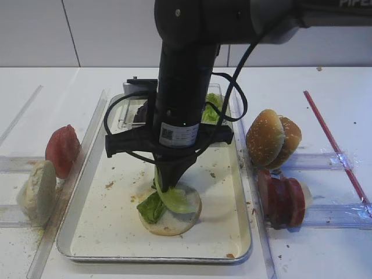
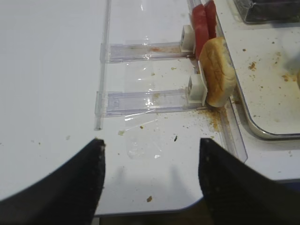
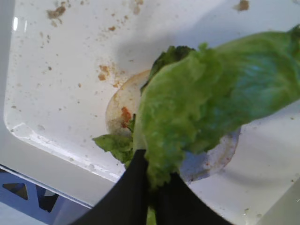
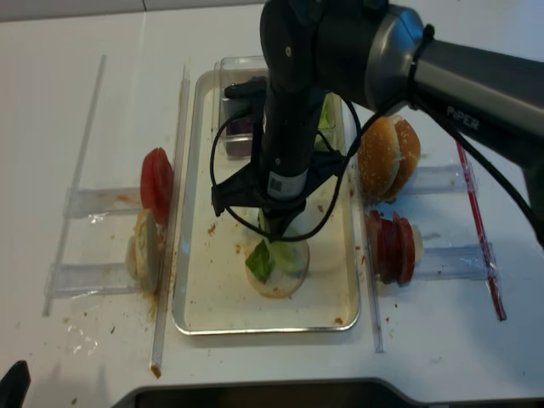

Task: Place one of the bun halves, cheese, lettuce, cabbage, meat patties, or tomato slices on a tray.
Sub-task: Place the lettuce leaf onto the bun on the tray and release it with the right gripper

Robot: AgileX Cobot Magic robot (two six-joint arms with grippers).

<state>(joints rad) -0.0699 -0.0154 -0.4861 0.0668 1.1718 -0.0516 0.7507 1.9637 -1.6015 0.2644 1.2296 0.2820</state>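
The right pincer [image 1: 167,187] is clenched on the long, ruffled light green lettuce leaf [image 3: 211,98], which drapes over the flat pale bun disc [image 1: 180,221] in the silver metal tray [image 1: 241,232], so only release seems left.

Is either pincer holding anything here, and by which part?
The right pincer is shut on the lettuce, pinching one end of the leaf over the flat bun half. The left pincer is open and holds nothing.
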